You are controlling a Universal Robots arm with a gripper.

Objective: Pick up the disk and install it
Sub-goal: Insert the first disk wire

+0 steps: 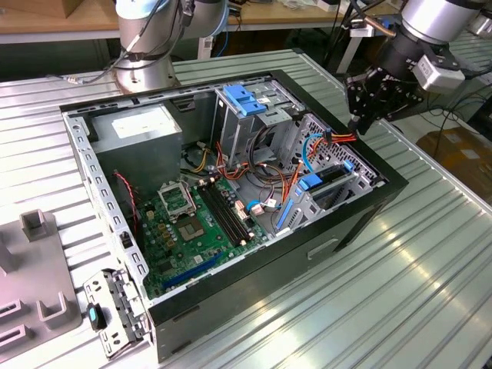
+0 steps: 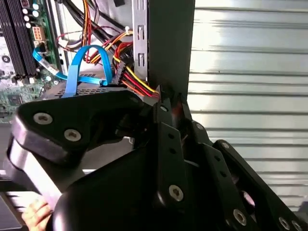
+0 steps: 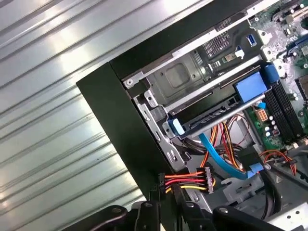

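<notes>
Currently, the gripper (image 1: 361, 123) hangs above the open computer case (image 1: 369, 207), over the case corner nearest the exterior view's right. Its black linkage sits just beside a bundle of red, yellow and orange power wires (image 1: 342, 138) that ends in a black connector (image 3: 208, 179) in the first wrist view. The jaws are nearly closed; the black connector is visible between them.

The disk (image 1: 332, 175) appears to be seated already in the drive bracket (image 1: 327, 201) at that same corner of the case, though only its dark edge and blue side rails show clearly. In the first wrist view the disk (image 3: 211, 120) lies flat in the bracket, with a blue plastic tab (image 3: 250, 88) at one end and a smaller blue clip (image 3: 176, 126) at the other. A blue ribbon cable (image 2: 79, 72) loops up from the area just beside the disk in the second wrist view.

Elsewhere in the case, the motherboard (image 1: 188, 227) lies flat on the bottom, the grey power-supply box (image 1: 142, 134) sits at the far corner, and the tall metal cage (image 1: 254, 115) with a blue cap stands upright to the right of that box in the exterior view. The case rests on a ribbed metal surface (image 1: 400, 292).
</notes>
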